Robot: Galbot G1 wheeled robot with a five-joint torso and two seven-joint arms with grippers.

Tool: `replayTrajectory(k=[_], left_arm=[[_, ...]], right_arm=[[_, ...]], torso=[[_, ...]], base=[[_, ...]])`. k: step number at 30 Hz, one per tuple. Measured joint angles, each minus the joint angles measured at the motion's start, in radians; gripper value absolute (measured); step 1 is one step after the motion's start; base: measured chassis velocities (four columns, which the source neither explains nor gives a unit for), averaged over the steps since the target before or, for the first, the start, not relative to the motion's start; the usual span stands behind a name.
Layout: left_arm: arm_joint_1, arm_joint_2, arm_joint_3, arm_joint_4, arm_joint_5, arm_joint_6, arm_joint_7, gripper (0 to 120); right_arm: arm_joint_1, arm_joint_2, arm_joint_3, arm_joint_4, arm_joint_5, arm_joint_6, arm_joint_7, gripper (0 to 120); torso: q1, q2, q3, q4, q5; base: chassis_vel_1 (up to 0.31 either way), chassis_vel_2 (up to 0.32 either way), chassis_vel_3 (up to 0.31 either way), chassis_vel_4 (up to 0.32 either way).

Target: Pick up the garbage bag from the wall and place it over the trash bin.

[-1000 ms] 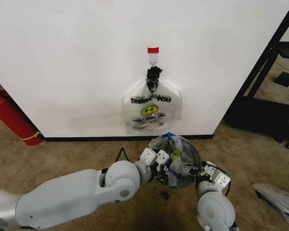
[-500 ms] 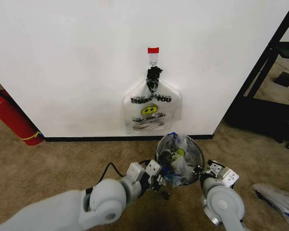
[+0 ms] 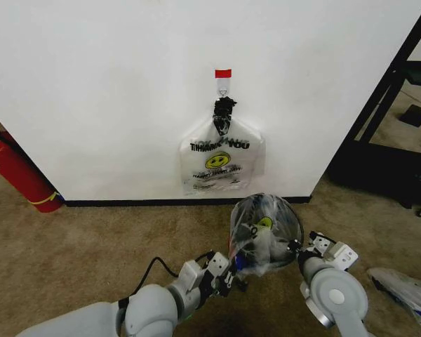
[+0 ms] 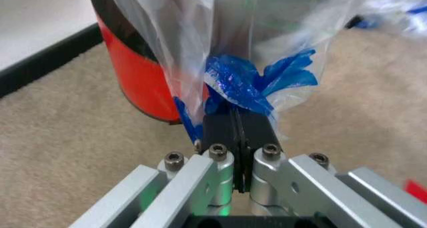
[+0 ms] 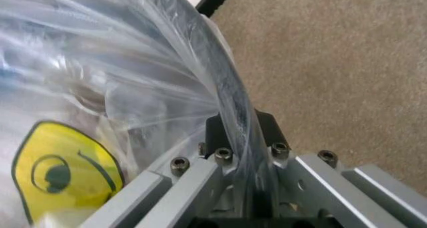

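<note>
The garbage bag (image 3: 265, 235), translucent with blue patches and a yellow smiley (image 5: 63, 168), is stretched over the round black trash bin with a red base (image 4: 137, 83), on the carpet in front of the wall (image 3: 91, 84). My left gripper (image 3: 228, 270) is low on the bin's near left side, shut on a blue fold of the garbage bag (image 4: 253, 81). My right gripper (image 3: 298, 249) is at the bin's right side. Its fingers (image 5: 267, 128) pinch the bag film over the bin's black rim.
A fuller white "THANK YOU" bag (image 3: 221, 158) hangs from the hook under red tape (image 3: 223, 74). A red fire extinguisher (image 3: 17, 172) leans at the left. A black frame (image 3: 386, 105) stands at the right, and another plastic bag (image 3: 407, 291) lies on the carpet.
My left arm has drawn back towards me and lower. The bag has spread wider over the bin, which now sits slightly farther right.
</note>
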Motion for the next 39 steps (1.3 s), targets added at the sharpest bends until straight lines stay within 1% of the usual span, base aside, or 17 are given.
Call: replayTrajectory(k=[5, 8, 11, 13, 18, 19, 21, 22, 24, 26, 28, 31, 33, 34, 35, 37, 39], left_arm=[[-0.002, -0.036, -0.001, 0.051, 0.055, -0.025, 0.003, 0], [0.0, -0.058, -0.002, 0.086, 0.121, -0.042, -0.001, 0], [0.003, -0.06, -0.004, 0.101, 0.16, -0.048, -0.025, 0], [0.004, -0.055, -0.008, 0.097, 0.163, -0.04, -0.034, 0], [0.005, -0.002, -0.022, 0.015, 0.151, 0.013, -0.07, 22], [0.005, -0.002, -0.022, 0.015, 0.151, 0.013, -0.07, 22], [0.006, 0.008, -0.022, -0.002, 0.154, 0.018, -0.083, 28], [0.007, 0.017, -0.024, -0.015, 0.157, 0.019, -0.09, 34], [0.011, 0.035, -0.03, -0.031, 0.165, 0.014, -0.096, 43], [0.014, 0.046, -0.035, -0.039, 0.171, 0.012, -0.096, 46], [0.02, 0.066, -0.038, -0.051, 0.183, 0.003, -0.094, 53], [0.034, 0.106, -0.051, -0.094, 0.193, -0.011, -0.089, 68], [0.037, 0.118, -0.073, -0.117, 0.177, -0.012, -0.092, 75], [0.037, 0.118, -0.073, -0.117, 0.177, -0.012, -0.092, 75], [0.038, 0.12, -0.084, -0.122, 0.17, -0.012, -0.093, 78], [0.035, 0.114, -0.137, -0.134, 0.098, -0.017, -0.095, 88], [0.025, 0.091, -0.184, -0.131, -0.023, -0.044, -0.097, 95]], right_arm=[[-0.01, 0.003, -0.002, 0.022, 0.019, -0.006, 0.009, 0], [-0.014, 0.008, -0.004, 0.039, 0.036, -0.016, 0.017, 0], [-0.016, 0.002, -0.003, 0.033, 0.032, -0.021, 0.016, 0], [-0.017, -0.001, -0.001, 0.025, 0.027, -0.021, 0.014, 0], [-0.016, -0.012, 0.007, -0.008, 0.0, -0.02, 0.0, 0], [-0.016, -0.012, 0.007, -0.008, 0.0, -0.02, 0.0, 0], [-0.012, -0.012, 0.006, -0.013, -0.005, -0.02, -0.001, 0], [-0.008, -0.013, 0.004, -0.016, -0.012, -0.019, -0.002, 0], [-0.005, -0.017, 0.003, -0.018, -0.017, -0.018, -0.005, 0], [-0.003, -0.02, 0.003, -0.02, -0.018, -0.018, -0.006, 0], [-0.002, -0.026, 0.005, -0.025, -0.021, -0.017, -0.008, 0], [0.0, -0.035, 0.013, -0.033, -0.024, -0.016, -0.012, 0], [0.0, -0.037, 0.014, -0.034, -0.028, -0.015, -0.016, 0], [0.0, -0.037, 0.014, -0.034, -0.028, -0.015, -0.016, 0], [0.0, -0.037, 0.014, -0.034, -0.03, -0.014, -0.019, 0], [-0.006, -0.036, 0.015, -0.034, -0.041, -0.008, -0.036, 0], [-0.02, -0.031, 0.014, -0.031, -0.066, 0.007, -0.077, 0]], torso=[[0.0, 0.0, 0.0, -0.0004, -0.0001], [0.0, 0.0, 0.0, -0.0003, -0.0001], [0.0, 0.0, 0.0, 0.0, -0.0001], [0.0, 0.0, 0.0, -0.0002, -0.0001], [0.0, 0.0, 0.0, 0.0, 0.0002], [0.0, 0.0, 0.0, 0.0, 0.0002], [0.0, 0.0, 0.0, 0.0, 0.0], [0.0, 0.0, 0.0, -0.0001, 0.0], [0.0, 0.0, 0.0, -0.0001, -0.0001], [0.0, 0.0, 0.0, -0.0001, -0.0001], [0.0, 0.0, 0.0, -0.0001, 0.0], [0.0, 0.0, 0.0, 0.0, -0.0001], [0.0, 0.0, 0.0, 0.0, 0.0], [0.0, 0.0, 0.0, 0.0, 0.0], [0.0, 0.0, 0.0, 0.0, 0.0], [0.0, 0.0, 0.0, 0.0001, 0.0], [0.0, 0.0, 0.0, 0.0, 0.0]], base=[[0.0, 0.0, 0.0, 0.0], [0.0, 0.0, 0.0, 0.0], [0.0, 0.0, 0.0, 0.0], [0.0, 0.0, 0.0, 0.0], [0.0, 0.0, 0.0, 0.0], [0.0, 0.0, 0.0, 0.0], [0.0, 0.0, 0.0, 0.0], [0.0, 0.0, 0.0, 0.0], [0.0, 0.0, 0.0, 0.0], [0.0, 0.0, 0.0, 0.0], [0.0, 0.0, 0.0, 0.0], [0.0, 0.0, 0.0, 0.0], [0.0, 0.0, 0.0, 0.0], [0.0, 0.0, 0.0, 0.0], [0.0, 0.0, 0.0, 0.0], [0.0, 0.0, 0.0, 0.0], [0.0, 0.0, 0.0, 0.0]])
